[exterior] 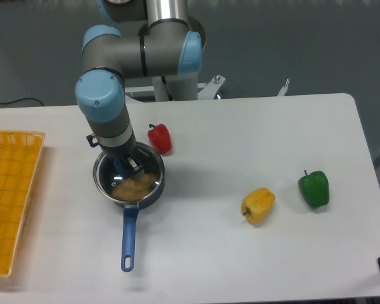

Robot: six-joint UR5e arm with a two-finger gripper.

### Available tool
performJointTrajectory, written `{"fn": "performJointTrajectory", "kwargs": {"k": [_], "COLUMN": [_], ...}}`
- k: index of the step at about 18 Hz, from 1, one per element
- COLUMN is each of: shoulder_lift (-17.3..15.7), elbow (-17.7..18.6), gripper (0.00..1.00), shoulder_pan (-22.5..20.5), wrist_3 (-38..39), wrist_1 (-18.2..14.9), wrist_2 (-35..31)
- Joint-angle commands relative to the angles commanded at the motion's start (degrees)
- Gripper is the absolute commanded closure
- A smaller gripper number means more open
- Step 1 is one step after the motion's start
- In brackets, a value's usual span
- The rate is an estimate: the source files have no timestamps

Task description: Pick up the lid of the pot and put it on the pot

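Hand [122, 163] gripping pot lid [107, 177] just beneath it, lid over the pot [154, 197]

Crate [26, 196] left of pot [154, 195], peppers [314, 190] right

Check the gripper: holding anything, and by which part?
Yes: the gripper has the pot lid by its blue knob, on top, though the fingers partly hide the grip.

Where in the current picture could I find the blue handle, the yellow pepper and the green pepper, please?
Blue handle [129, 239]: camera view, middle of its grip.
Yellow pepper [259, 205]: camera view, middle of its body.
Green pepper [315, 189]: camera view, middle of its body.
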State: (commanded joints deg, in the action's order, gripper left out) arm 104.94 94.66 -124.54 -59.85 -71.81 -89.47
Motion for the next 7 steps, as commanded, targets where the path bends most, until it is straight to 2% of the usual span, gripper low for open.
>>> {"fn": "performJointTrajectory", "kwargs": {"k": [7], "shoulder_lift": [0.0], "elbow": [0.2], "gripper": [0.59], "shoulder_pan": [-0.4], "wrist_3": [-0.1], "wrist_1": [-0.1], "wrist_2": [0.0]}}
